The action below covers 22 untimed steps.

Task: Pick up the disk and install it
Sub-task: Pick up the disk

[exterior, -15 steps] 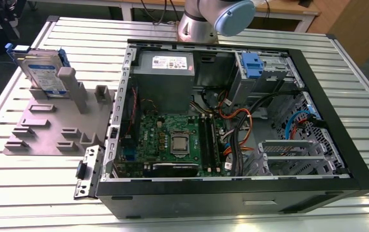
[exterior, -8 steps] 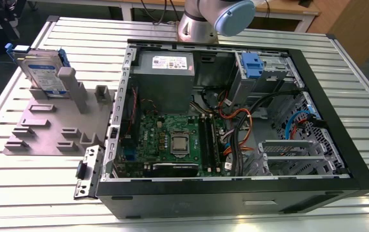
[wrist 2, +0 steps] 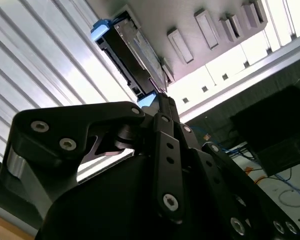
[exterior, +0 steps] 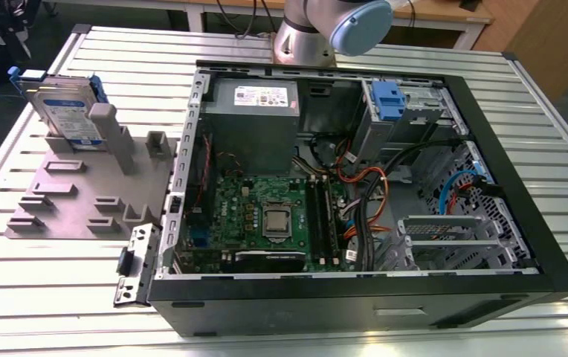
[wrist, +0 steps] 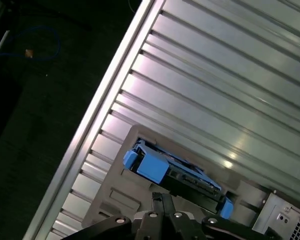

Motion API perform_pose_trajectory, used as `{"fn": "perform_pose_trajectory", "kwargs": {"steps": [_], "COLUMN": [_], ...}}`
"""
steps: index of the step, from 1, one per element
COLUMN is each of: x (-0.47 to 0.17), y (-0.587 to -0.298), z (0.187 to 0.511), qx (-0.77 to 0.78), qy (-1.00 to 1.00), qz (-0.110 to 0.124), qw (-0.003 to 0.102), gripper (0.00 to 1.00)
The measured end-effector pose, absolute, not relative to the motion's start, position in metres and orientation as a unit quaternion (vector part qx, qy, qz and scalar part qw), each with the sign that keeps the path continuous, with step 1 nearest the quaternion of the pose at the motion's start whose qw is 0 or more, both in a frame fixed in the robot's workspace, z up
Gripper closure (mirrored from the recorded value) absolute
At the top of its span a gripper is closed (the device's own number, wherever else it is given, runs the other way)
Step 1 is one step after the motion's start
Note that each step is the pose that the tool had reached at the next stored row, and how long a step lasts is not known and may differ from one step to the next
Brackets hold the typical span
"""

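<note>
At the upper left of the exterior view, the disk [exterior: 66,111] stands on its edge in a slot of a grey holder plate [exterior: 61,201], its white-and-blue label facing forward and its blue bracket showing along the upper edge. The holder plate lies on a slatted metal table [exterior: 56,297]. Just in front of the plate, near the lower left corner of the computer case, a small metal bracket [exterior: 133,264] lies on the table. The middle and right of the exterior view hold an open black computer case [exterior: 363,305] lying on its side. Inside it, from left to right, are a grey power supply box [exterior: 254,104] with a white sticker at the top, a green motherboard [exterior: 264,216] below it, a bundle of orange and black cables [exterior: 363,197], a small blue latch [exterior: 388,100] at the top, and a metal drive cage [exterior: 433,104] beside the latch. The base of the robot arm [exterior: 328,30] rises at the top centre, behind the case. In both wrist views the black gripper [wrist 2: 162,100] [wrist: 162,200] has its fingers pressed together with nothing between them. The disk [wrist 2: 132,55] [wrist: 175,172] sits in its holder just beyond the fingertips. Whether they touch it cannot be told.
</note>
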<state>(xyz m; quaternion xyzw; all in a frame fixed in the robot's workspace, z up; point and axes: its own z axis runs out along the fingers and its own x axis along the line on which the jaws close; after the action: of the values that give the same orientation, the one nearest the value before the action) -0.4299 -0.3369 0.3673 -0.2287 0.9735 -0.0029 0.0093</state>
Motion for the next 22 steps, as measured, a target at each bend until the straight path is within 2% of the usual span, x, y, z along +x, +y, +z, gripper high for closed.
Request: {"fn": "perform_pose_trajectory", "kwargs": {"steps": [22], "x": [-0.4299], "y": [-0.3369], "z": [0.3662], "qx": [-0.403], "qy": [0.915], "qz": [-0.001], "qw": [0.010], "gripper": [0.89]}}
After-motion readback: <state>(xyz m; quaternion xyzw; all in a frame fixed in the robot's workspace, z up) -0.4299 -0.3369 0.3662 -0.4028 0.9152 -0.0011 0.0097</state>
